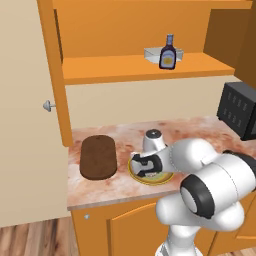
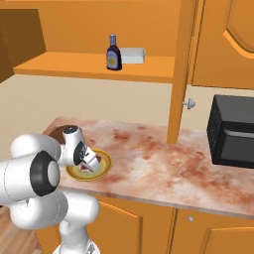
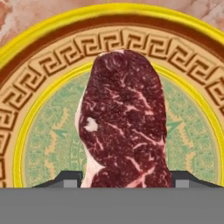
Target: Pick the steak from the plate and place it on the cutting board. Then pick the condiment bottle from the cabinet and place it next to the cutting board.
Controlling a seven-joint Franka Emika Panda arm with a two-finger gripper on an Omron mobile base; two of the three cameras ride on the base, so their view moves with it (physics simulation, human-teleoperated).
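The steak (image 3: 124, 118), dark red with white marbling, lies on the pale green centre of the plate (image 3: 43, 57). My gripper (image 3: 126, 181) is down over it, and the two fingertips (image 3: 70, 179) press against its sides, shut on it. From the base, the gripper (image 1: 145, 167) hangs low over the yellow-rimmed plate (image 1: 162, 180) near the counter's front. The dark brown cutting board (image 1: 98, 157) lies just left of the plate. The condiment bottle (image 1: 168, 52) stands upright on the shelf of the open orange cabinet (image 1: 125, 67).
A clear tray (image 2: 133, 54) sits right behind the bottle (image 2: 113, 53). The orange cabinet door (image 1: 25, 100) with its metal knob (image 1: 48, 106) stands open at the left. A black microwave (image 2: 233, 131) fills the counter's right end.
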